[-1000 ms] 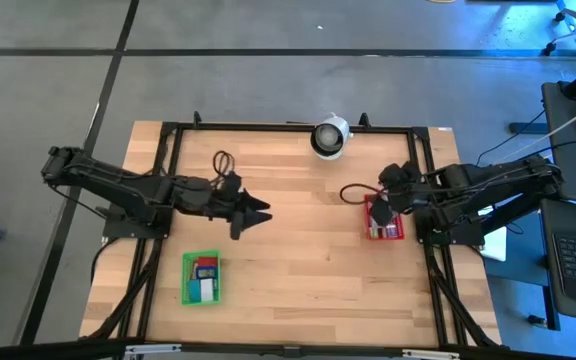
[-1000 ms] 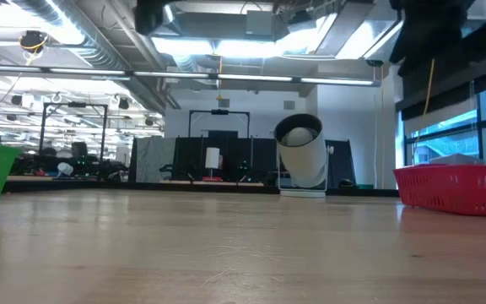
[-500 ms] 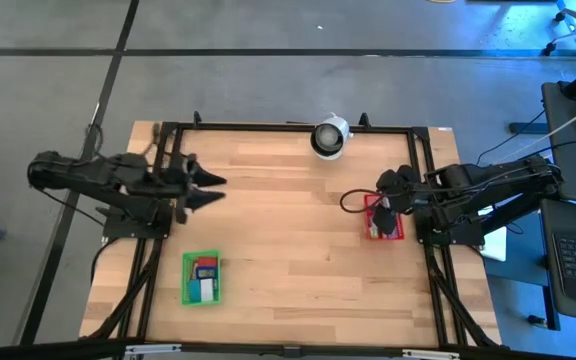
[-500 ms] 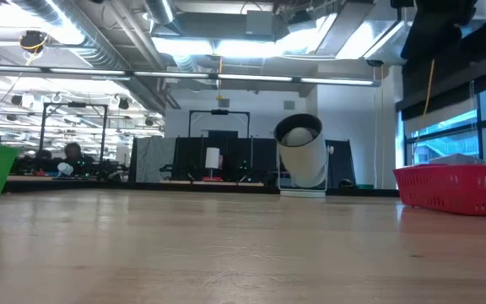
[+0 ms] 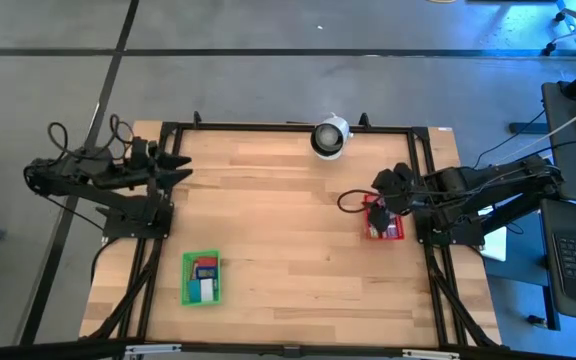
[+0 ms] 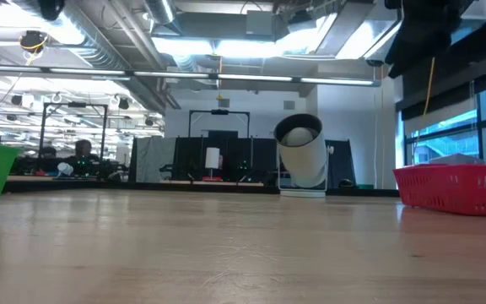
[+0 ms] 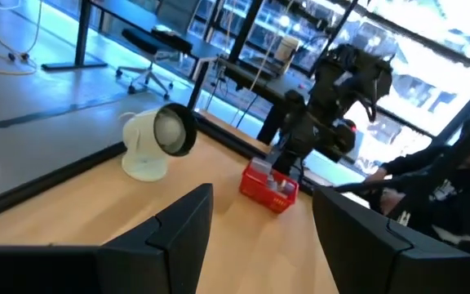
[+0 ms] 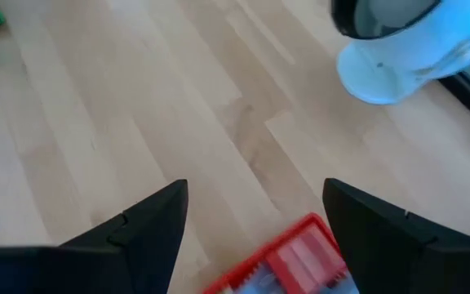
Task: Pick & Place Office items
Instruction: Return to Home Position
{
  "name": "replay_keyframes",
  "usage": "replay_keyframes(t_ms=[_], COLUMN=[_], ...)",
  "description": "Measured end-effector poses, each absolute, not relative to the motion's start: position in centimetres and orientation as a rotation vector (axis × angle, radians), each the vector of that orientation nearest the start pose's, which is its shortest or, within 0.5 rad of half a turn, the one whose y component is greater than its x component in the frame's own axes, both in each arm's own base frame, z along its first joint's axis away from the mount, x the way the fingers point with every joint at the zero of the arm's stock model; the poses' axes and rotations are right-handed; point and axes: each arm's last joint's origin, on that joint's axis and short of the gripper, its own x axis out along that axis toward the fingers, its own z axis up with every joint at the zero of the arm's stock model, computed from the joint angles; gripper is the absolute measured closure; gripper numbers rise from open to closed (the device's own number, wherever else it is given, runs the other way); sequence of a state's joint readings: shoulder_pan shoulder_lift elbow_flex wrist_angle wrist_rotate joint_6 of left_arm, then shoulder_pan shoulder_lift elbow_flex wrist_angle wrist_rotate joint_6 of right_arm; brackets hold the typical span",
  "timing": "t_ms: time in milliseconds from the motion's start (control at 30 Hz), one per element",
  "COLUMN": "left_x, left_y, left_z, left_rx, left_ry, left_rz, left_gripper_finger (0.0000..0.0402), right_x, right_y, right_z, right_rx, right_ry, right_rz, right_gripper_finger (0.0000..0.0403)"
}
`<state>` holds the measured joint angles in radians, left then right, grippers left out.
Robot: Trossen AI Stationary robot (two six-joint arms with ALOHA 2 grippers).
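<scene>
Black, wedge-shaped fingers of the left tool [image 5: 180,167] are held apart, with nothing gripped between them. That tool is carried level above the back left corner of the desk [image 5: 288,240], pointing across it. The left arm is folded behind it, with its elbow out past the desk's left edge.

The right tool [image 5: 380,200] is likewise spread and empty. It is poised over the back end of the red bin [image 5: 386,238], clear of the rim. The right arm is stretched in from the desk's right side, with its elbow bent outward.

The desk is made of pale wooden planks with a visible grain and is bordered by a black metal frame. The red bin is a shallow rectangle with latticed plastic walls, set near the right edge. Small blocky pieces [image 5: 381,228] are seen inside it, though their shapes cannot be made out.

The green bin [image 5: 185,280], of the same flat rectangular form, lies near the front left, well apart from both tools. More office items [image 5: 204,272] in blue, red and a pale tone are packed within it. A round white-and-black device [image 5: 329,137], smooth and drum-shaped, is stood at the back edge, between the two arms.
</scene>
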<state>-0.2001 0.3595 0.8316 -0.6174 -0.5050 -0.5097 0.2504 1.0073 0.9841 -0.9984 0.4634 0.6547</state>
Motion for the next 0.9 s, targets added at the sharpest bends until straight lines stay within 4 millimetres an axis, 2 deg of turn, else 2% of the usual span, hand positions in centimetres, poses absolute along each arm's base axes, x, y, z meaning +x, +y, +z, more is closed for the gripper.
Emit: replay_keyframes(t_ms=[267,533,900], left_x=[3.6,2.5,3.9], left_y=[0.8,1.0,0.8], left_z=[32.1,29.0,26.8], left_rx=[-0.485,-0.551,-0.545], left_ry=[-0.017,-0.096,-0.076], left_rz=[0.335,0.34,0.372], left_gripper_finger=[0.0194,0.0194,0.0194], right_x=[18.2,19.2,19.7], right_y=[3.4,3.7,2.8], right_z=[27.0,24.1,19.8], right_rx=[0.306,0.404,0.538], right_ry=[0.789,0.687,0.509], right_rz=[-0.456,-0.354,-0.238], right_gripper_finger=[0.0115,0.0115,0.0115])
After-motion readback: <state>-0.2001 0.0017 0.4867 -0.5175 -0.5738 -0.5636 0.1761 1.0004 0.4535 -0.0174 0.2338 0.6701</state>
